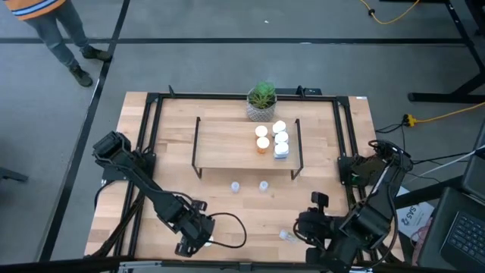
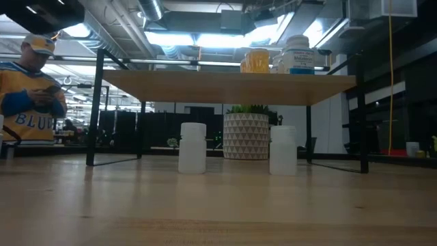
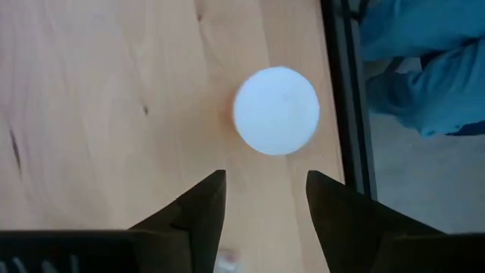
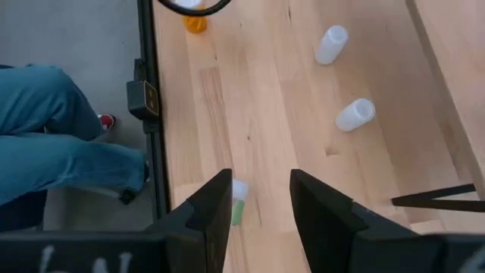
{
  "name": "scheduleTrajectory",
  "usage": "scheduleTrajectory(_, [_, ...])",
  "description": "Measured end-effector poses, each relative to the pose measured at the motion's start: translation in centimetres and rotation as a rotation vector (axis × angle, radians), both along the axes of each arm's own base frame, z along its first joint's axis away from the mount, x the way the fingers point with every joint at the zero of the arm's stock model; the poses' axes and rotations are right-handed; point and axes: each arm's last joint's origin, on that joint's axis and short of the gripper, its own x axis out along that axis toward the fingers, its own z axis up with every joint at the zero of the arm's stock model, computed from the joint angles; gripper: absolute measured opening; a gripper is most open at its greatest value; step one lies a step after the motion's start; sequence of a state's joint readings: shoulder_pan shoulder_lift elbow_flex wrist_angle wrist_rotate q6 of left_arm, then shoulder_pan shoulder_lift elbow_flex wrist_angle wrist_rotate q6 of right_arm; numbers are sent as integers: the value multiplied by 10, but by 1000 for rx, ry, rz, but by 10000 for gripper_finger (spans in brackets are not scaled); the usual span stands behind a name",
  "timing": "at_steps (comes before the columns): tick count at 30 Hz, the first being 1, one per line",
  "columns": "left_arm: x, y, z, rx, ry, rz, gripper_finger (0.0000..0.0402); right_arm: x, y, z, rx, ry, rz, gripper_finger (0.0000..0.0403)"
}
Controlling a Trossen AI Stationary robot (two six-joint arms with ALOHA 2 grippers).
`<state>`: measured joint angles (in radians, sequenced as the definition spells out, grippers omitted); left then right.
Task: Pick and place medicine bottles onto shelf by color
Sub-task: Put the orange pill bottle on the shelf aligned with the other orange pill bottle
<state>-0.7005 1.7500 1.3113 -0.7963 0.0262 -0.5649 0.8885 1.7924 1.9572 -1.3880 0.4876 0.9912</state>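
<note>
The shelf (image 1: 235, 145) stands mid-table and carries several medicine bottles, white ones (image 1: 280, 127) and an orange one (image 1: 263, 145). Two pale bottles (image 1: 235, 186) (image 1: 263, 185) stand upright on the table in front of it. My left gripper (image 3: 265, 205) is open near the table's near edge, pointing down. Just beyond its fingertips stands a bottle with a white cap (image 3: 276, 111); the right wrist view shows this bottle as orange (image 4: 195, 23). My right gripper (image 4: 261, 199) hangs open above a small green-labelled bottle (image 4: 239, 201) that lies on its side on the table.
A potted plant (image 1: 261, 101) stands behind the shelf. A black frame rail (image 4: 148, 106) runs along the table's near edge, and a person's legs in blue trousers (image 4: 53, 144) are just beyond it. Another person (image 2: 27, 96) stands past the far left corner.
</note>
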Motion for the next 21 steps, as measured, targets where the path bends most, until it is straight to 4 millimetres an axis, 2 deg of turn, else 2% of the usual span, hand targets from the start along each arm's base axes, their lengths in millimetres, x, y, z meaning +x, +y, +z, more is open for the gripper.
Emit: scheduleTrajectory(21, [15,18,0,29,-32,96,177,-1,0,1,-91,-63,24,136])
